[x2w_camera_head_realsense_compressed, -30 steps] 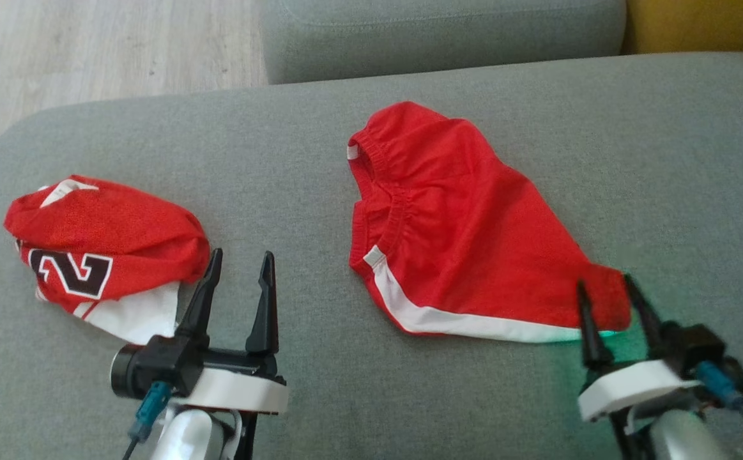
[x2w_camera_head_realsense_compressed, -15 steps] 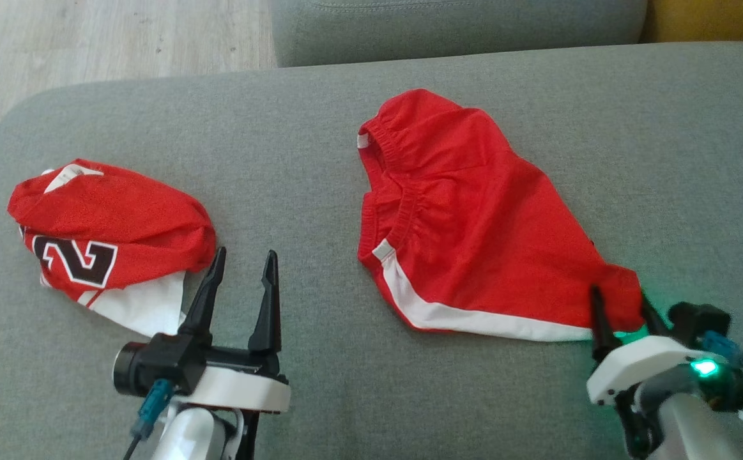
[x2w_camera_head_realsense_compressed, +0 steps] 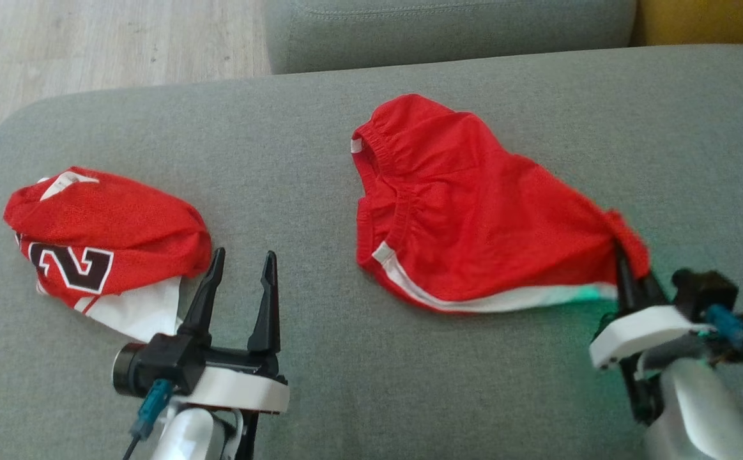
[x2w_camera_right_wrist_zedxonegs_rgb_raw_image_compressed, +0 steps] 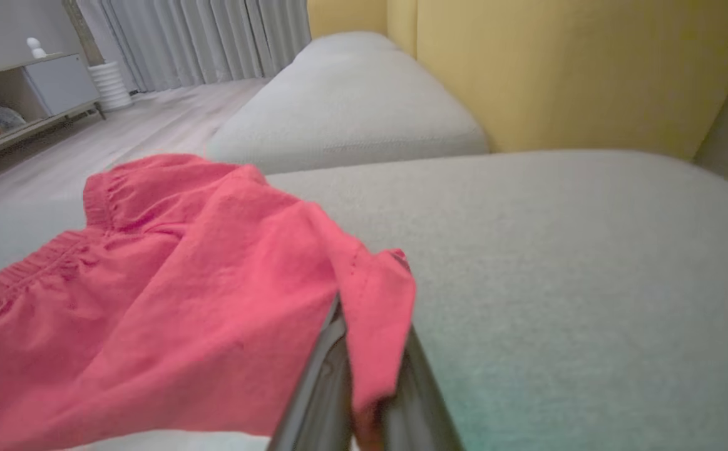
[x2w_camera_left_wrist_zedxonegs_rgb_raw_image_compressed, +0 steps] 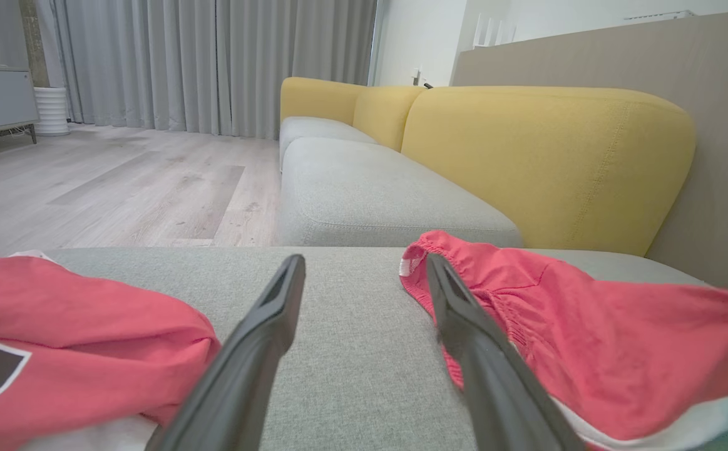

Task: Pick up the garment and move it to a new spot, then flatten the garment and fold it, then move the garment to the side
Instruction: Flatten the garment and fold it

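The garment (x2w_camera_head_realsense_compressed: 473, 211) is a pair of red shorts with white trim, lying on the grey sofa seat (x2w_camera_head_realsense_compressed: 320, 140) right of centre. My right gripper (x2w_camera_head_realsense_compressed: 630, 259) is shut on its right corner. In the right wrist view the red cloth (x2w_camera_right_wrist_zedxonegs_rgb_raw_image_compressed: 213, 300) drapes over the closed fingers (x2w_camera_right_wrist_zedxonegs_rgb_raw_image_compressed: 332, 376). My left gripper (x2w_camera_head_realsense_compressed: 241, 260) stands open above the seat, nothing between its fingers, left of the shorts (x2w_camera_left_wrist_zedxonegs_rgb_raw_image_compressed: 589, 338).
A crumpled red jersey (x2w_camera_head_realsense_compressed: 103, 236) with a black numeral and white hem lies at the left, just beside my left gripper. A second grey seat cushion (x2w_camera_head_realsense_compressed: 448, 29) lies beyond, with a yellow backrest (x2w_camera_left_wrist_zedxonegs_rgb_raw_image_compressed: 545, 156) to the right. Wooden floor (x2w_camera_head_realsense_compressed: 90, 45) lies past the seat's left edge.
My right gripper has shut on the shorts' right corner and dragged it across the seat. The left gripper has kept still. The head camera shifted slightly.
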Robot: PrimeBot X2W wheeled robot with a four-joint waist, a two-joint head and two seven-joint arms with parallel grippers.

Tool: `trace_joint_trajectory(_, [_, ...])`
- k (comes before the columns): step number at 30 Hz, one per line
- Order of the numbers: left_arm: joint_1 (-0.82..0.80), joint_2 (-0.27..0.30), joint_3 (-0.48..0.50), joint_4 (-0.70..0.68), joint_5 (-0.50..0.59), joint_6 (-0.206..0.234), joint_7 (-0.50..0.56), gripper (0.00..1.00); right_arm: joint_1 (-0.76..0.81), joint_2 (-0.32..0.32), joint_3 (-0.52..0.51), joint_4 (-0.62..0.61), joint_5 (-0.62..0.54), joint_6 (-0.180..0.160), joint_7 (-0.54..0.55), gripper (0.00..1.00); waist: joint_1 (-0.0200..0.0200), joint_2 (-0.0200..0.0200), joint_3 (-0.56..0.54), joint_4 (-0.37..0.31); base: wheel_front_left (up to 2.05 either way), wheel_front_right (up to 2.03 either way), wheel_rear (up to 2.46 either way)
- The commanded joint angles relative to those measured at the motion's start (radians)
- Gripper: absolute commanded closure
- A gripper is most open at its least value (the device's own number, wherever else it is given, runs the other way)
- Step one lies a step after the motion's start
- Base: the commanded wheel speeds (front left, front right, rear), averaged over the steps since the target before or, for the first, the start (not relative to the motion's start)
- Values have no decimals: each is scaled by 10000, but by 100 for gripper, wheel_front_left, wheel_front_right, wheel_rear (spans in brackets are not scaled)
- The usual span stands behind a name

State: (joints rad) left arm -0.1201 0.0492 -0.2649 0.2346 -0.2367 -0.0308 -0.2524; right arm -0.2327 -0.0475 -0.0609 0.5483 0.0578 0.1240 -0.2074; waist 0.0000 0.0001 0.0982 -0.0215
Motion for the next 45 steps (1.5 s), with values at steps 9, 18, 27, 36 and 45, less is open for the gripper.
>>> trace_joint_trajectory(9, [-405, 10, 214, -335, -50, 51, -93, 0, -339, -33, -1043, -1446, -2293, 67, -130, 100, 0, -1, -48, 142, 0, 0, 0])
trace_joint_trajectory(18, [-466, 10, 187, -323, -76, 75, -93, 0, -185, -29, -1220, -1208, -2792, 67, 118, 0, 0, -1, 33, 238, 0, 0, 0])
trace_joint_trajectory(27, [-436, 10, 262, -416, -68, 47, -93, 0, 238, -29, -227, -2174, -1357, 67, -525, 0, 0, -1, -118, 66, 0, 0, 0])
trace_joint_trajectory(36, [-474, 10, 114, -518, -79, -113, -94, 0, 1459, -28, 252, -3785, -455, 67, -541, 0, 0, -1, -47, -101, 0, 0, 0])
trace_joint_trajectory(45, [-1060, 13, -504, -98, 234, -542, -94, 0, 1519, -28, 107, -4152, -229, 67, -543, 0, 0, -1, 171, -217, 0, 0, 0])
